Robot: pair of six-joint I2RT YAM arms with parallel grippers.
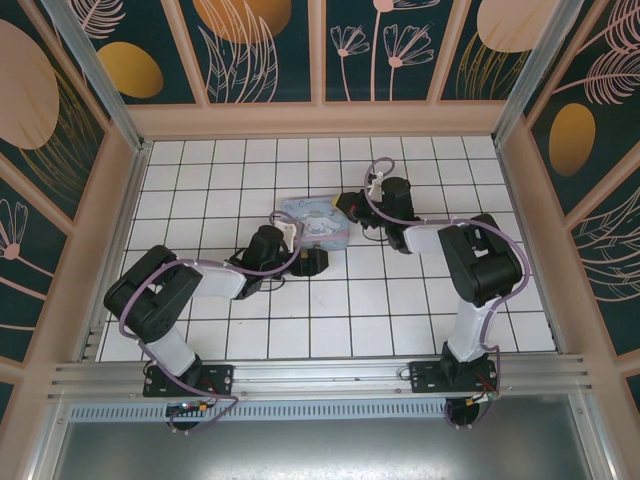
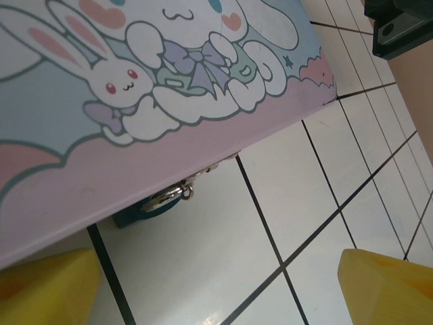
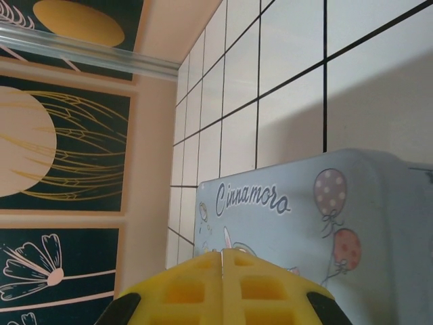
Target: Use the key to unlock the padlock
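The padlock point(image 2: 164, 200) hangs from the front clasp of a pastel cartoon-printed box point(image 2: 169, 101); its shackle and a bluish body peek out under the lid's edge. My left gripper point(image 2: 216, 298) is open, its yellow fingertips point(image 2: 47, 284) wide apart over bare tile just in front of the padlock. Seen from above, the left gripper point(image 1: 308, 263) sits at the near side of the box point(image 1: 318, 220). My right gripper point(image 1: 350, 207) is at the box's right end. In the right wrist view its jaws point(image 3: 222, 254) are pressed shut over the box lid point(image 3: 304, 217). The key is hidden.
The box stands mid-table on white tiles point(image 1: 380, 300). Beige walls point(image 1: 120, 220) ring the floor and an aluminium rail point(image 1: 320, 375) runs along the near edge. A dark part of the right arm point(image 2: 399, 27) shows beyond the box corner.
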